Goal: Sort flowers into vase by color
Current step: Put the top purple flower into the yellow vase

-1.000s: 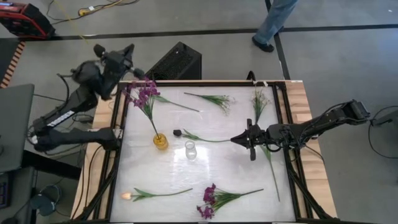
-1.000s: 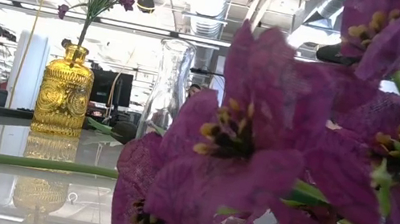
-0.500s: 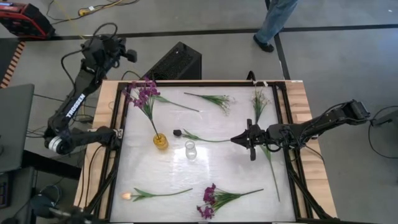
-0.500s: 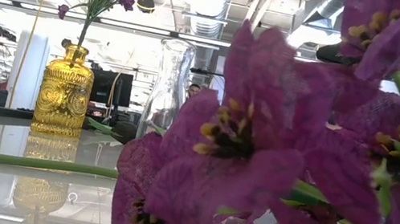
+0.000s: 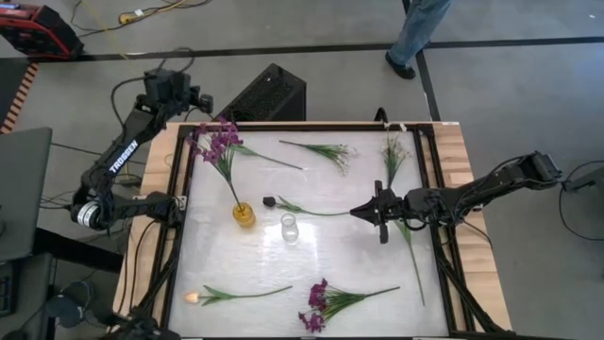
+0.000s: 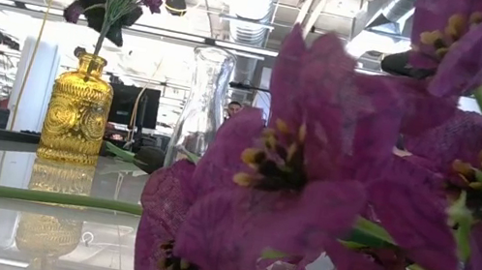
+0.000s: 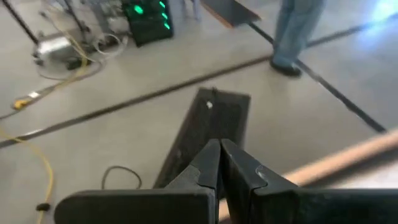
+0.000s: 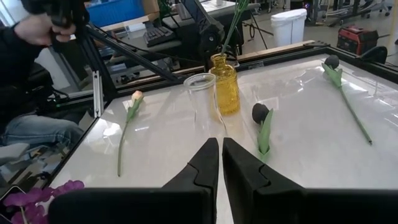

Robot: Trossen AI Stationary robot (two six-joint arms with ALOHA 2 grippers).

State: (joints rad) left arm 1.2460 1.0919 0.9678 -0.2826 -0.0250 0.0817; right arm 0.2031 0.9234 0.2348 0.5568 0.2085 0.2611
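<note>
High view, surface (image 5: 330, 241): white, ringed by a dark frame on a wooden base; flowers scattered across it.
Left arm: raised beyond the far left corner, out over the floor; left tool (image 7: 221, 163) pressed together, holding nothing, aimed at a dark box (image 7: 208, 127) on the floor.
Right arm: reaching in low from the right edge; right tool (image 5: 380, 215) near mid-surface, fingers almost pressed together, nothing pinched as far as the wrist view shows.
Yellow vase (image 5: 243, 214): left of centre, already holding a purple spray (image 5: 215, 142) that leans toward the far left corner.
Clear vase (image 5: 289, 228): just beside the yellow one, empty.
Loose purple cluster (image 5: 321, 304): near edge, filling the low view.
White sprigs: one (image 5: 330, 151) at far centre, one (image 5: 393, 151) at far right.
Dark bud (image 5: 269, 201): lying between the vases and the right tool, stem running toward that tool.
Tulip (image 5: 193, 297): near left corner, flat.
Step in hand, judged: between picks; one purple stem placed, the others not yet sorted.
Next move, judged: keeping the right tool still, swinging the left arm back toward the far left corner, by the purple spray.
</note>
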